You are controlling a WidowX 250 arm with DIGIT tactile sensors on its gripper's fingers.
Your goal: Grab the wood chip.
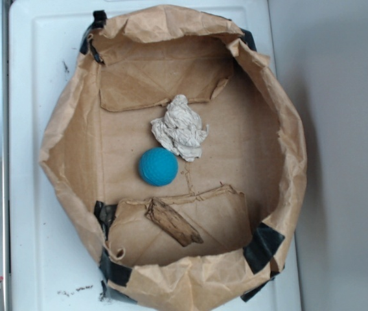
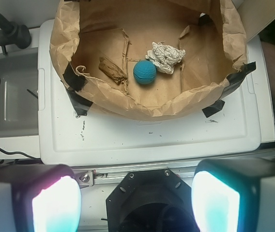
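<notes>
A brown paper bag point(image 1: 287, 129), cut low and rolled open like a shallow bin, sits on a white plastic lid point(image 1: 35, 65), its rim patched with black tape point(image 1: 262, 246). Inside, the wood chip point(image 1: 172, 221) lies flat on a torn cardboard flap point(image 1: 223, 217) near the bottom wall in the exterior view, its long axis running diagonally. A blue ball point(image 1: 158, 166) rests just above it on the bag floor, apart from the chip, and a crumpled paper wad point(image 1: 181, 128) sits beside the ball, very close or touching. In the wrist view the chip point(image 2: 112, 68) shows to the left of the ball point(image 2: 144, 72), with the wad point(image 2: 165, 56) to the ball's right. The end effector point(image 2: 136, 200) is well back from the bag, outside its rim and short of the near edge of the lid; its two fingers point(image 2: 55, 205) stand wide apart with nothing between them, so it is open. A grey tub point(image 2: 7, 92) sits to the left of the lid in the wrist view.
</notes>
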